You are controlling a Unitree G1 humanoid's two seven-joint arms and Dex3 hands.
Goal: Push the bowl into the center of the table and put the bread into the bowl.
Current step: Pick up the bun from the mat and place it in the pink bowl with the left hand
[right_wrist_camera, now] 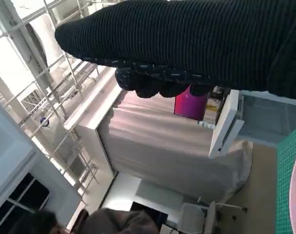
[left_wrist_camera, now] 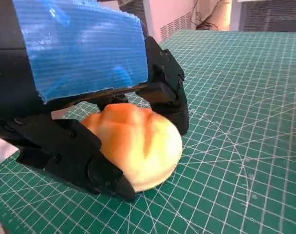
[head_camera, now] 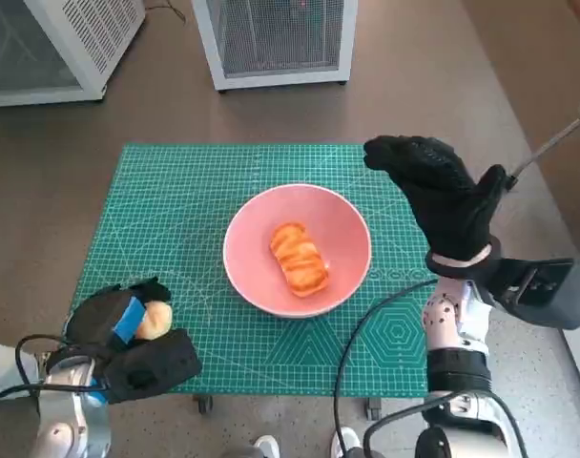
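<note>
The pink bowl point(head_camera: 297, 250) sits mid-frame on the green mat point(head_camera: 176, 200), one bread point(head_camera: 299, 257) already inside. At lower left, the left hand point(head_camera: 128, 339) grasps a bread roll point(head_camera: 156, 320); it should lift cleanly before crossing. The right hand point(head_camera: 443, 196) hovers empty, fingers apart.

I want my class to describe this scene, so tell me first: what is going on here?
A humanoid robot works at a table covered by a green cutting mat. A pink bowl sits near the middle of the mat with one piece of bread already in it. The left robot hand grips a second bread roll near the mat's front left corner. The right robot hand, in a black glove, hangs raised beside the bowl, holding nothing.
</note>
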